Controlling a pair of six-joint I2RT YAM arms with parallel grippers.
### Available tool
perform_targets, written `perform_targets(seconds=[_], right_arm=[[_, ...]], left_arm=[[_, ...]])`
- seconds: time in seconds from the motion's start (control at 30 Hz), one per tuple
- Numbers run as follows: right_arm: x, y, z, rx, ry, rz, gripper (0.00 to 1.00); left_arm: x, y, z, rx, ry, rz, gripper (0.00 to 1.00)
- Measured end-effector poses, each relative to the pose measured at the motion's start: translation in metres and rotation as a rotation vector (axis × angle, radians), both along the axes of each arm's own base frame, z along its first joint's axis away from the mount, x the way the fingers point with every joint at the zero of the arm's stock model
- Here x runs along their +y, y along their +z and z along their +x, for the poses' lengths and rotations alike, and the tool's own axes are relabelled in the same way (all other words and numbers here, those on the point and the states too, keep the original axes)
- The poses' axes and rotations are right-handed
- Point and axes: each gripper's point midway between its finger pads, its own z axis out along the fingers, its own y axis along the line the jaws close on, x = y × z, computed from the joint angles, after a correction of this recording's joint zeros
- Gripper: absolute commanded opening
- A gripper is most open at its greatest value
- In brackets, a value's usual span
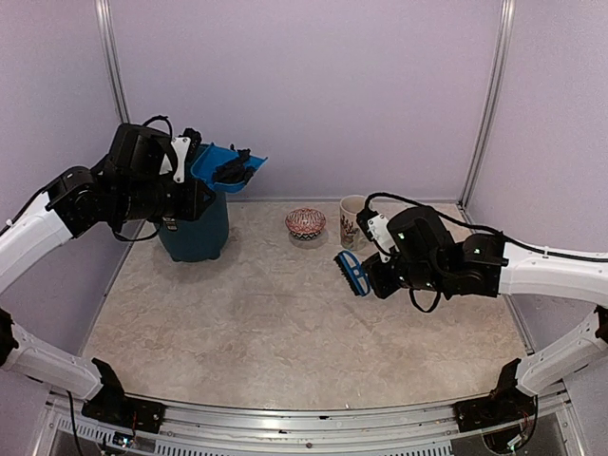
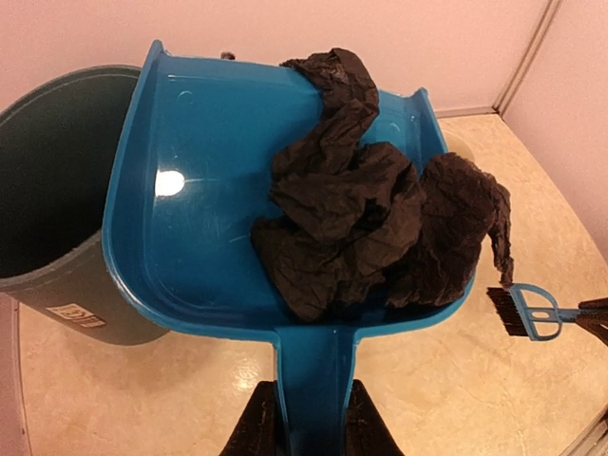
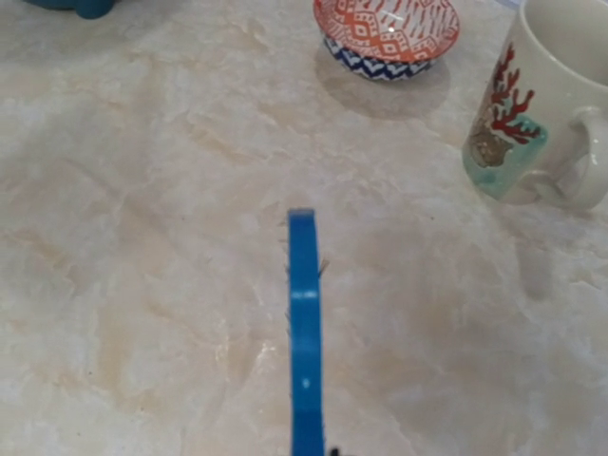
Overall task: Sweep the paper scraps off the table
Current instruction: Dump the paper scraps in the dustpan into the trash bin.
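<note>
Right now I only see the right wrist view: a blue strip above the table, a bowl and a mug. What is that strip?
Observer: It is a small blue brush with black bristles, seen edge-on in your view. The right tool is shut on its handle.
Operator: And where is the paper to be swept?
Observer: Black paper scraps lie crumpled in a blue dustpan.
Operator: Who holds that?
Observer: The left tool grips its handle and holds it raised at the rim of a dark teal bin.
</note>
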Motion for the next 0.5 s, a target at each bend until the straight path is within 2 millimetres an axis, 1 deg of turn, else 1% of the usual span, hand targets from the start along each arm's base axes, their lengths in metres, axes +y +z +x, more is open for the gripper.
perform_targets(seconds=[0.13, 0.23, 0.3, 0.4, 0.5], right_arm=[[0.002, 0.000, -0.001, 0.004, 0.011, 0.009, 0.00], [0.005, 0.001, -0.001, 0.004, 0.020, 0.021, 0.00], [0.006, 0.002, -0.001, 0.003, 0.027, 0.029, 0.00], [0.010, 0.003, -0.001, 0.002, 0.043, 0.036, 0.00], [0.015, -0.003, -0.001, 0.006, 0.061, 0.021, 0.00]], left_arm=[[0.033, 0.011, 0.017, -0.019, 0.090, 0.038, 0.00], [0.062, 0.018, 0.030, -0.025, 0.163, 0.067, 0.00], [0.076, 0.020, 0.038, -0.025, 0.203, 0.087, 0.00], [0.096, 0.017, 0.050, -0.010, 0.261, 0.133, 0.00], [0.115, 0.009, 0.061, 0.018, 0.325, 0.204, 0.00]])
